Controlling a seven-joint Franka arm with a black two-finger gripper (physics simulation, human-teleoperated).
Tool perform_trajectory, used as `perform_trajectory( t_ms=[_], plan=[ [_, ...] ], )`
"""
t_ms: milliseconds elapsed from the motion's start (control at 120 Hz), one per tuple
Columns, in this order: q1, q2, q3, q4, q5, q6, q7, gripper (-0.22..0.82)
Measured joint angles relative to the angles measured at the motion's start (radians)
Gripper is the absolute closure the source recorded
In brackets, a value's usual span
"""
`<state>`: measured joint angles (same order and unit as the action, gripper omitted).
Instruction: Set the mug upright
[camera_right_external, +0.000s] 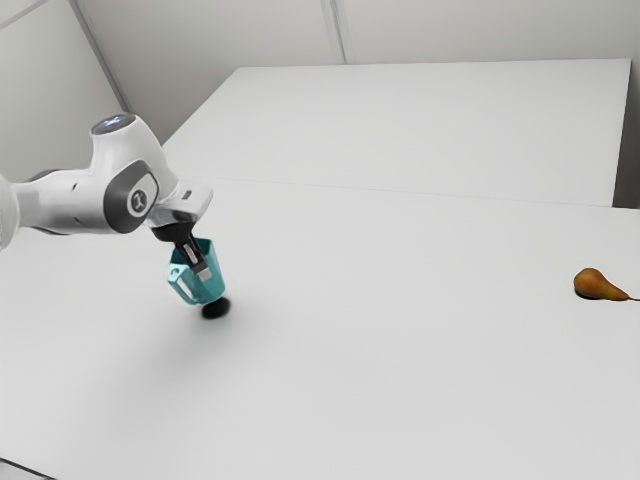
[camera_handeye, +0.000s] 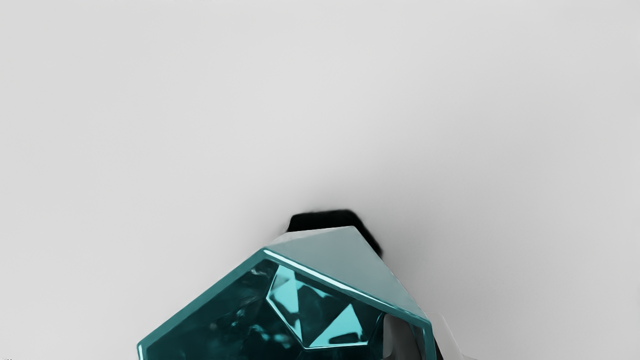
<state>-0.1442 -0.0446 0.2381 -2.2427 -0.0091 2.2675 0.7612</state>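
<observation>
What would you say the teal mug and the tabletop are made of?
The mug looks like glossy glazed ceramic, or perhaps plastic: bright glints run along its rim and inner facets. The tabletop seems matte, perhaps laminate, showing only soft shading.

- Upper round cap (camera_right_external: 113, 124) on the arm (camera_right_external: 75, 203), above the mug (camera_right_external: 208, 286): pale mark, illegible.
- Lower round cap (camera_right_external: 139, 201), nearer the mug: dark mark, illegible.
- No readable text.
</observation>
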Motion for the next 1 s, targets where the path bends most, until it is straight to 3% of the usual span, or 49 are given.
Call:
perform_trajectory(
  t_ms=[300,658,1000],
  plan=[
    [-0.084,0.036,-0.002,0.008,-0.003,0.004,-0.26,0.79],
    [-0.147,0.07,-0.017,0.013,-0.004,0.025,-0.443,0.79],
    [-0.101,0.103,-0.018,0.031,-0.005,0.03,-0.542,0.79]
  ],
)
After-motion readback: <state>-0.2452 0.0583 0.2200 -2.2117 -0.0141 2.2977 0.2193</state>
